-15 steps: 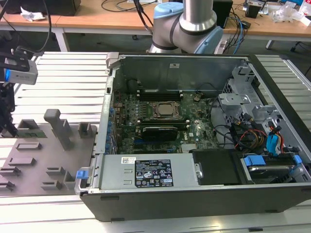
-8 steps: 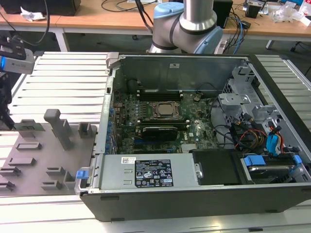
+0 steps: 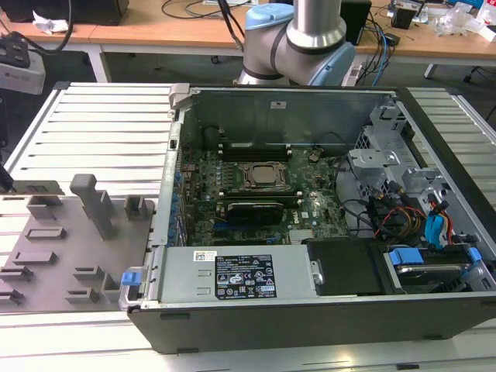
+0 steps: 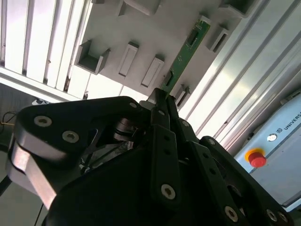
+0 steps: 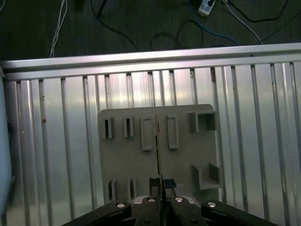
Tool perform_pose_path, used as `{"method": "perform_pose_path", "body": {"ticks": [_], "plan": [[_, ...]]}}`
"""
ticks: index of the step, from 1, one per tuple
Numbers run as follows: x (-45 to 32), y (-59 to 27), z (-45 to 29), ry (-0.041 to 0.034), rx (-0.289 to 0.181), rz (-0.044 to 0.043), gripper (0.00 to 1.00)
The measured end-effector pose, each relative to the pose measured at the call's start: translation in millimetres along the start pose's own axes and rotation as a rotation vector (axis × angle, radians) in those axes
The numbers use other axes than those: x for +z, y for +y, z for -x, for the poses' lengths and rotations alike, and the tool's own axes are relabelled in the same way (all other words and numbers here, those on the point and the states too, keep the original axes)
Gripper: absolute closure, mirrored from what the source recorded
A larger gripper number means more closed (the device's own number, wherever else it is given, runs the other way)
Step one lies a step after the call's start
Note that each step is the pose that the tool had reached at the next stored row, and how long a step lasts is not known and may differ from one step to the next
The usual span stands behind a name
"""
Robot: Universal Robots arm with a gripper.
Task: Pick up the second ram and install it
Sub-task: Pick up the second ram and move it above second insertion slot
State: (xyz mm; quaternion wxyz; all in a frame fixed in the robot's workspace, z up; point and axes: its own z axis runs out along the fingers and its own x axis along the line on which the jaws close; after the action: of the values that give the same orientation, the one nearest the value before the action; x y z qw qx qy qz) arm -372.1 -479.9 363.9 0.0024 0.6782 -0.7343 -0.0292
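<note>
The second ram is a thin green board stick, and my gripper is shut on one end of it. In the first wrist view the ram shows edge-on as a thin line rising from between the black fingers of the gripper. It hangs well above the grey plastic fixture with its upright blocks and slots. In the exterior view that fixture lies at the left, beside the open computer case. The square processor socket sits mid-board, with long black memory slots behind it.
The arm's base stands behind the case. A ribbed aluminium table carries fixture and case. A black heatsink block sits in front of the socket; drive bays and coloured cables fill the case's right side. A red button sits on a grey box.
</note>
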Motion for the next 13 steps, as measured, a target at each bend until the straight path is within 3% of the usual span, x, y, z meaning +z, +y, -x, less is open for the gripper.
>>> {"method": "perform_pose_path", "body": {"ticks": [7, 13], "plan": [[-14.3, 1.0, 4.3, 0.0000, 0.000, 0.0000, 0.86], [-22.6, 1.8, 14.3, -0.0001, 0.000, -0.0001, 0.86]]}}
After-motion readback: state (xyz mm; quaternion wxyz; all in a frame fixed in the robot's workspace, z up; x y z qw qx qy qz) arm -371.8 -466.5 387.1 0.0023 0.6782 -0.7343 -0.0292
